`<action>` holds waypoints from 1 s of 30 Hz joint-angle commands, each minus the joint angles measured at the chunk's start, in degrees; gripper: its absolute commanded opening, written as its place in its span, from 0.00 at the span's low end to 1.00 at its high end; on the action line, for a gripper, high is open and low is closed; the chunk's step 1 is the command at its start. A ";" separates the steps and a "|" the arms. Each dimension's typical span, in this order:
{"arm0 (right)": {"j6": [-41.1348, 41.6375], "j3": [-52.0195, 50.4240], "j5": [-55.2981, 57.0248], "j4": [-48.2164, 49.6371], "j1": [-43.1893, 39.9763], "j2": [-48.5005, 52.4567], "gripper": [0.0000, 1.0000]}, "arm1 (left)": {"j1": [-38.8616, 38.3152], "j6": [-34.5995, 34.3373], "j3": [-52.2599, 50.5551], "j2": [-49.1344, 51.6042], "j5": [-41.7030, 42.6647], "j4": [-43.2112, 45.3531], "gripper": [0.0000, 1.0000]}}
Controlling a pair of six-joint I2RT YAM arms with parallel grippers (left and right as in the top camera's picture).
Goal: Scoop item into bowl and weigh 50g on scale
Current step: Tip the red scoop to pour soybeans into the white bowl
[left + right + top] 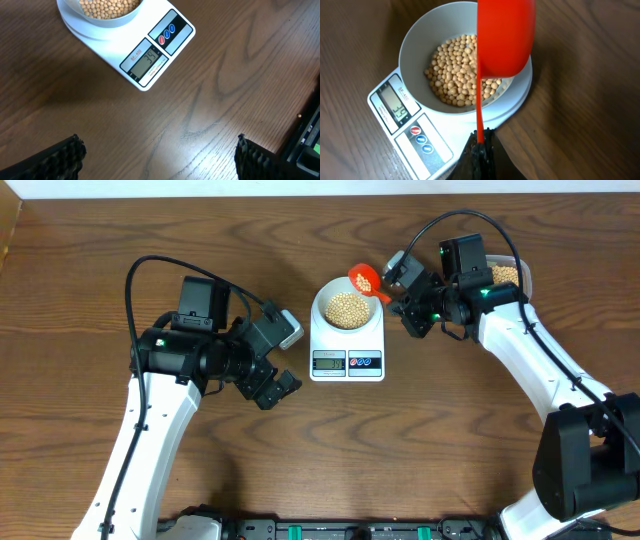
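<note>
Grips thin handle of orange-red plastic scoop point(363, 279) in closed right hand point(481, 144), scoop head poised over 1 o'clock rim of small round white bowl point(320, 308). Finds bowl, part-filled with small tan-yellow beans point(346, 310), seated on flat white digital scale point(346, 350) mid brown wooden table point(300, 460). Hangs left hand point(275, 388) open and empty above table, at scale's 8 o'clock. Reads roughly 39 on display.

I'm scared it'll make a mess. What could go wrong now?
The red scoop hangs over the rim of the bowl, so beans might spill onto the scale or table. The display seems to read 39, so one big tip could overshoot 50.
</note>
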 commanded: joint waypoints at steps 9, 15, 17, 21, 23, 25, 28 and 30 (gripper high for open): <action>-8.07 0.07 7.80 0.24 3.30 -1.25 0.01 | 0.26 0.74 0.76 -0.83 -0.55 -0.33 0.98; -8.90 0.07 9.25 1.33 4.42 -1.25 0.01 | 0.26 0.74 0.76 -0.83 -0.55 -0.33 0.98; -8.90 0.07 9.70 1.66 4.42 -1.25 0.01 | 0.26 0.74 0.76 -0.83 -0.55 -0.33 0.98; -8.90 0.07 9.94 2.36 4.42 -1.25 0.01 | 0.26 0.74 0.76 -0.83 -0.55 -0.33 0.98; -8.87 0.09 9.92 2.51 4.39 -1.27 0.01 | 0.26 0.74 0.76 -0.83 -0.55 -0.33 0.98; -8.70 0.09 9.88 2.56 4.33 -1.60 0.01 | 0.26 0.74 0.76 -0.83 -0.55 -0.33 0.98; -7.21 0.09 9.94 2.54 3.65 -3.04 0.01 | 0.26 0.74 0.76 -0.83 -0.55 -0.33 0.98; -5.95 0.09 10.64 2.54 2.45 -4.74 0.01 | 0.26 0.74 0.76 -0.83 -0.55 -0.33 0.98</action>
